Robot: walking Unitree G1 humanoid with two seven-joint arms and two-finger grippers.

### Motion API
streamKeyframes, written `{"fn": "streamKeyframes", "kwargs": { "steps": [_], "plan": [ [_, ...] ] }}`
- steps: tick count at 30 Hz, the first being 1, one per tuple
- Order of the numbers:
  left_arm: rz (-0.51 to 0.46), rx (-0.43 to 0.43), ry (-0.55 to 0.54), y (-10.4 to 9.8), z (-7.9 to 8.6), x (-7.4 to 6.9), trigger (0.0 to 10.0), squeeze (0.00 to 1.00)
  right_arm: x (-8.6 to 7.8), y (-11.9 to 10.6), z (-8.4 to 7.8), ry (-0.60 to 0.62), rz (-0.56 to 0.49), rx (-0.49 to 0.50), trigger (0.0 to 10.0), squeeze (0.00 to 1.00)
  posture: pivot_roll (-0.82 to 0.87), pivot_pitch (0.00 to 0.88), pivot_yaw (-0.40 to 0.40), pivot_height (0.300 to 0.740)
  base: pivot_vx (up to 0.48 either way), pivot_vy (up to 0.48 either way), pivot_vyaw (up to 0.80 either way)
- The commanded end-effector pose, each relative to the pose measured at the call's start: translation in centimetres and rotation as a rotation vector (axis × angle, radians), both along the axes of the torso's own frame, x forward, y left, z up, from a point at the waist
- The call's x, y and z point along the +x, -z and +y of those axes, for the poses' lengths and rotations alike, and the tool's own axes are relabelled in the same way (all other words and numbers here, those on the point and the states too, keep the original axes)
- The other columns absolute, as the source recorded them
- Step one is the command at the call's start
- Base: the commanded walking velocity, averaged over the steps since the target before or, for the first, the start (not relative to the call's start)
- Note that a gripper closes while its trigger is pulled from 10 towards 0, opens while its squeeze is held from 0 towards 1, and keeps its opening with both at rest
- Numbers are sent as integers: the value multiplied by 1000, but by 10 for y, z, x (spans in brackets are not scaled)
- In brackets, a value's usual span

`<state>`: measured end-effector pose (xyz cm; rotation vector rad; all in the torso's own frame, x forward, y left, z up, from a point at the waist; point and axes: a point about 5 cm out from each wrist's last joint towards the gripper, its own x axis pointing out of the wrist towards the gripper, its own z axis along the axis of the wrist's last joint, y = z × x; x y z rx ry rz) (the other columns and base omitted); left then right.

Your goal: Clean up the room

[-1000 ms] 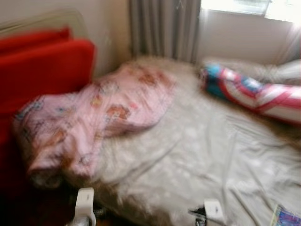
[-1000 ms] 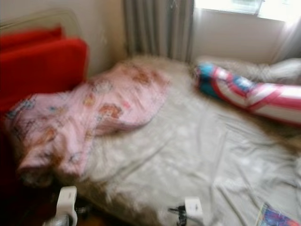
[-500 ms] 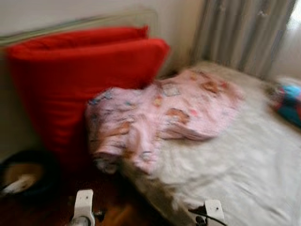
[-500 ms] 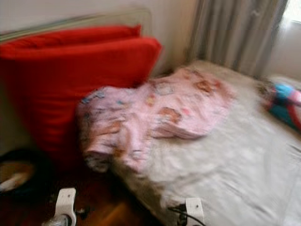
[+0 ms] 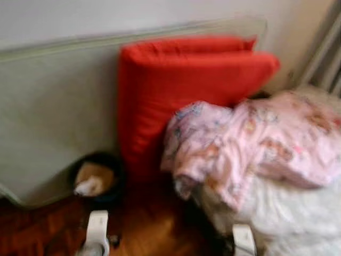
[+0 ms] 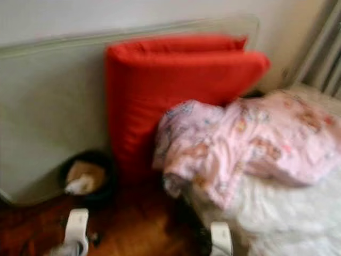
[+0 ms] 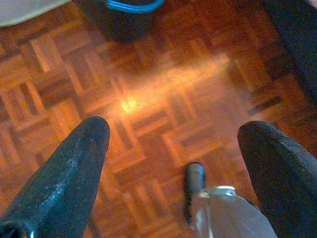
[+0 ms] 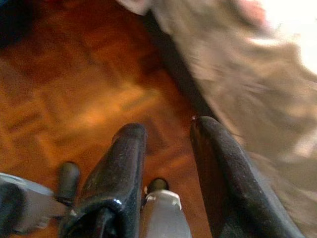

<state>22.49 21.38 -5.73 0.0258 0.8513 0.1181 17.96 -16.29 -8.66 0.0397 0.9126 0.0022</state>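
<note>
- Red cushion point(image 5: 186, 90): upright against the pale headboard panel point(image 5: 53, 112), at the corner of the bed
- Pink patterned blanket point(image 5: 256, 144): crumpled on the white bed cover point(image 5: 298, 218), one end drooping over the bed's edge just beside the cushion
- Dark round basket point(image 5: 96, 178): on the parquet floor point(image 7: 148, 99), holding something tan and white, blurred
- Left gripper point(image 7: 173, 163): fingers spread wide, released, over bare parquet
- Right gripper point(image 8: 166, 163): fingers slightly parted, grasping nothing, above the floor beside the bed's edge
</note>
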Motion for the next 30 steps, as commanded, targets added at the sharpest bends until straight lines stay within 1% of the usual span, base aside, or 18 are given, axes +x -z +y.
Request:
{"fn": "streamKeyframes", "kwargs": {
  "steps": [1, 2, 4, 16, 25, 30],
  "plan": [
    [-4, -22, 15, 1, -11, 2, 10000, 0, -12, 4, -17, 62, 39, -22, 10000, 0, -10, 10, -31, 740, 0, 0, 0],
    [-6, -21, 13, 1, -11, 1, 10000, 0, -13, 5, -18, 86, 41, -10, 10000, 0, -9, 13, -30, 740, 0, 0, -781],
    [-7, -24, 10, 1, -11, 1, 10000, 0, -13, 5, -18, 91, 44, -7, 10000, 0, -9, 13, -30, 740, 0, 0, -775],
    [2, -23, 22, 3, -11, -1, 10000, 0, -14, 5, -19, 88, 44, -7, 10000, 0, -6, 19, -30, 740, 0, 0, -706],
    [3, -23, 26, 3, -11, -2, 10000, 0, -13, 4, -18, 84, 36, 2, 10000, 0, -5, 21, -31, 740, 0, 0, 0],
    [1, -24, 26, 3, -11, -2, 10000, 0, -13, 4, -18, 79, 33, 7, 10000, 0, -5, 21, -31, 740, 290, 0, 0]
  ]
}}
